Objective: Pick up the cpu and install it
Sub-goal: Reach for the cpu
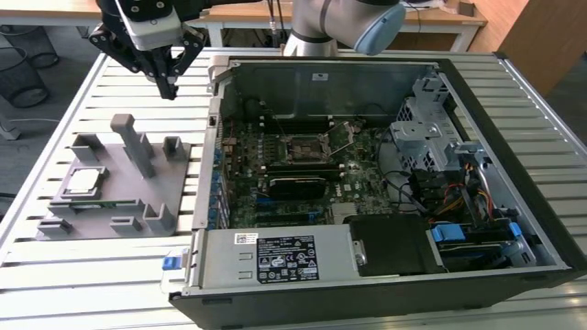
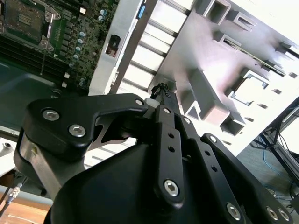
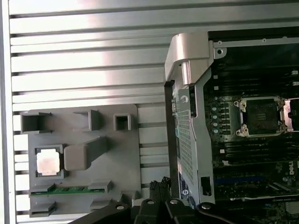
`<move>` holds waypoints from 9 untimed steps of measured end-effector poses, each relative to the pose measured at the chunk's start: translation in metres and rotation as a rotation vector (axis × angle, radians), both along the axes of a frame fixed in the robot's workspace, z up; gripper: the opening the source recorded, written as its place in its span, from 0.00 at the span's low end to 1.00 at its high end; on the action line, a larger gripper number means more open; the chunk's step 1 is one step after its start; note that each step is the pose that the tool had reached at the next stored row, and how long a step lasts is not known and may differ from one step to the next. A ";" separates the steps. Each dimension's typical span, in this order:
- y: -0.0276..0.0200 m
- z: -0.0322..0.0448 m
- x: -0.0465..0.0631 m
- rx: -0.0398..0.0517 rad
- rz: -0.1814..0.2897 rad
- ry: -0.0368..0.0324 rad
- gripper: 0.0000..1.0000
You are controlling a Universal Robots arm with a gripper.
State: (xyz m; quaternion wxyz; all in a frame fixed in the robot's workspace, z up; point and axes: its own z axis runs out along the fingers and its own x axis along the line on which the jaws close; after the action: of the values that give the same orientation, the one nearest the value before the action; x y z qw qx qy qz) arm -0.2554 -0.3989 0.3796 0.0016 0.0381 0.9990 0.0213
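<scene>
The edge cut off the gripper (image 3: 160, 184) in the first wrist view and the arm (image 1: 323, 24) in the exterior view.

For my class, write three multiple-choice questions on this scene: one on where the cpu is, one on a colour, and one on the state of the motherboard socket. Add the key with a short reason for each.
1. Where does the cpu lie?
A. On the floor
B. In a recess of the grey holder on the slatted table
C. In a drawer

2. What colour is the memory stick in the holder?
A. Red
B. Green
C. Yellow

3. In what state is the motherboard socket?
A. Empty
B. Holding the cpu
C. Covered by a cooler

Key:
1 B: in the exterior view and the first wrist view, its silver top sits in a square recess of the holder.
2 B: the first wrist view shows a long green strip.
3 A: the socket's dark inside is bare, and the cpu is in the holder.
</scene>
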 end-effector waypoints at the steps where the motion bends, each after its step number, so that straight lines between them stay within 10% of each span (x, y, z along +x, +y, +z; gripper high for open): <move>1: 0.0000 -0.0001 -0.002 0.0000 0.000 0.0001 0.11; 9: 0.0000 -0.0008 -0.020 0.0000 0.000 0.0000 0.11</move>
State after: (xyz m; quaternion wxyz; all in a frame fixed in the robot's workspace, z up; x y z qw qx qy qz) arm -0.2753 -0.3989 0.3788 0.0016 0.0381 0.9990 0.0213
